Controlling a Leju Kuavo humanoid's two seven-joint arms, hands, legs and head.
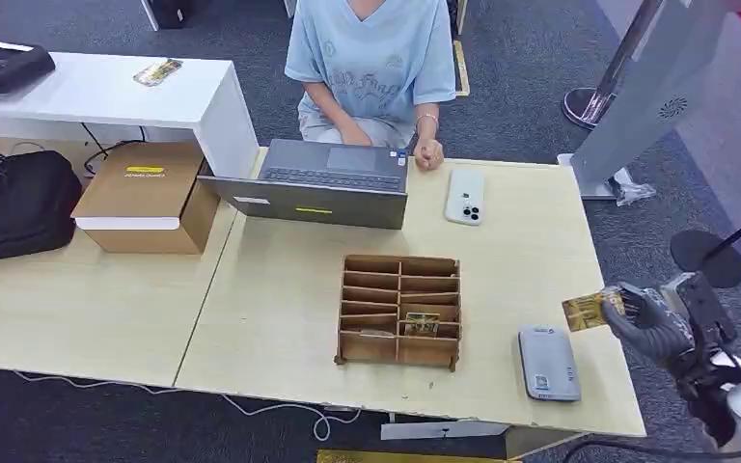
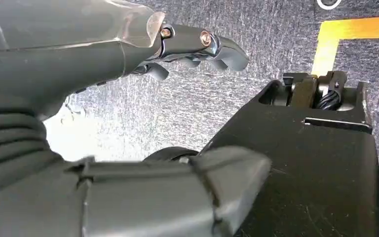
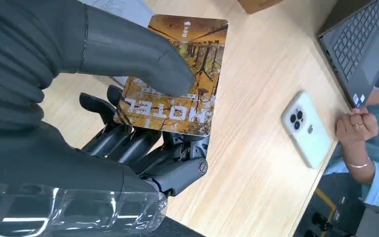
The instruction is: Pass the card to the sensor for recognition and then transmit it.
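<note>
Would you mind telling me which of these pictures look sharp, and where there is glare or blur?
Head view: even light, sharp; card small. Right wrist view: card sharp in the right robot hand, its HOTEL print readable; plastic wrap glints. Left wrist view: left robot hand close and soft, a washed-out white patch on the floor.

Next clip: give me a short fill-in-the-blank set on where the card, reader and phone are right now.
1. The card is held by the robot's ____ hand.
2. The grey reader lies on the table to the ____ of the wooden organizer in the head view.
3. The white phone lies camera side ____.
4. The word printed on the card is ____.

Missing words: right; right; up; HOTEL
</note>
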